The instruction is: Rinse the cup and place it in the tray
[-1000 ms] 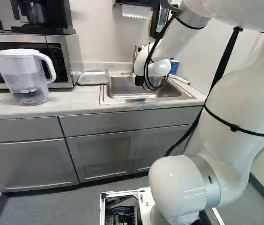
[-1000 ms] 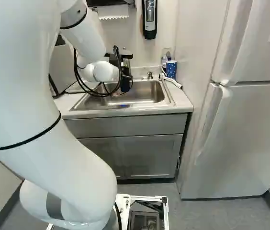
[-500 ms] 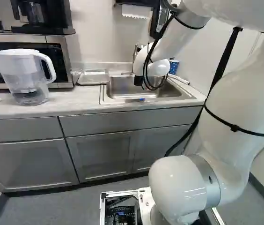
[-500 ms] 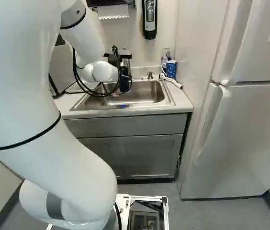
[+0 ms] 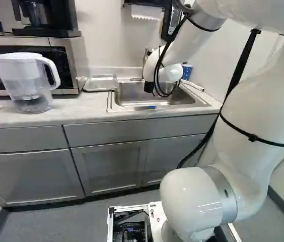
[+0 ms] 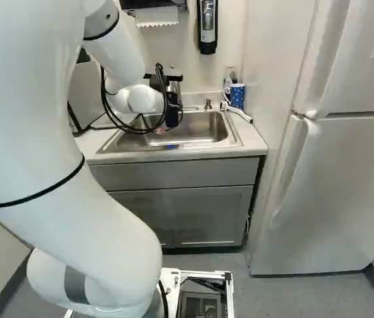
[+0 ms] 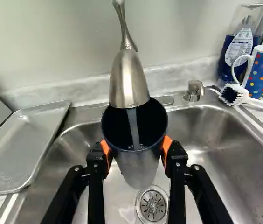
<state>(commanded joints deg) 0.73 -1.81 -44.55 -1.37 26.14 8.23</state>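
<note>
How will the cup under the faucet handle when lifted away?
The cup may be slippery and weighed down, as water runs into it from the faucet. It seems stiff: its rim looks round between the jaws. Tilting it further would probably spill water.

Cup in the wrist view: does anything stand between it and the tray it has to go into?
Nothing visible stands upright between the cup, held in the tool, and the tray; only the sink's rim lies between them. The faucet hangs just over the cup's mouth, so the cup should probably clear it first.
</note>
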